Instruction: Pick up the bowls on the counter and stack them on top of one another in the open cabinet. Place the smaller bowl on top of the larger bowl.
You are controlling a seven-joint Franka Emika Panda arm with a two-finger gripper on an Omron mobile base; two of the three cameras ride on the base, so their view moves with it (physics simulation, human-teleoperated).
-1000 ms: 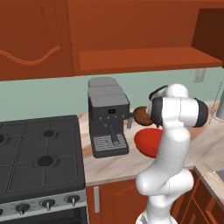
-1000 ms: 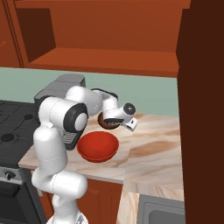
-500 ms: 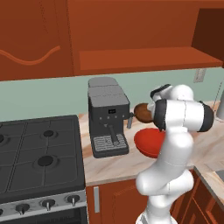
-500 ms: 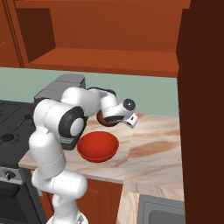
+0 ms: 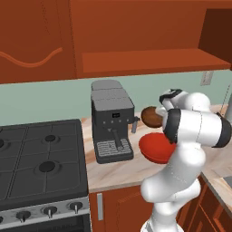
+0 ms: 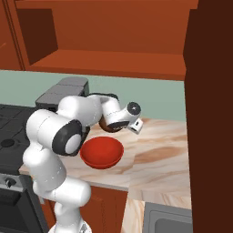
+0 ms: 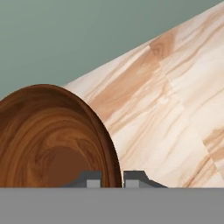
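Observation:
My gripper (image 7: pixel 112 178) is shut on the rim of the smaller bowl (image 7: pixel 48 140), a dark brown wood-grain one, and holds it tilted above the counter (image 7: pixel 175 109). From the left base, the brown bowl (image 5: pixel 152 117) hangs just above and behind the larger bowl (image 5: pixel 156 147), with the gripper (image 5: pixel 159 110) at its right edge. That glossy red bowl (image 6: pixel 102 152) rests on the counter (image 6: pixel 159 154) below the gripper (image 6: pixel 117 124), where a sliver of the brown bowl (image 6: pixel 108 127) shows. The open cabinet (image 5: pixel 149 61) lies above, its shelf (image 6: pixel 104 59) bare.
A grey coffee machine (image 5: pixel 112 120) stands on the counter left of the bowls. The black stove (image 5: pixel 41 158) lies further left. A tall wooden panel (image 6: pixel 209 113) rises at the right, with a sink (image 6: pixel 168 218) below it. A closed door with a wavy line (image 5: pixel 31 41) is left of the shelf.
The hand has risen a little with the brown bowl held in it. The red bowl has stayed in place.

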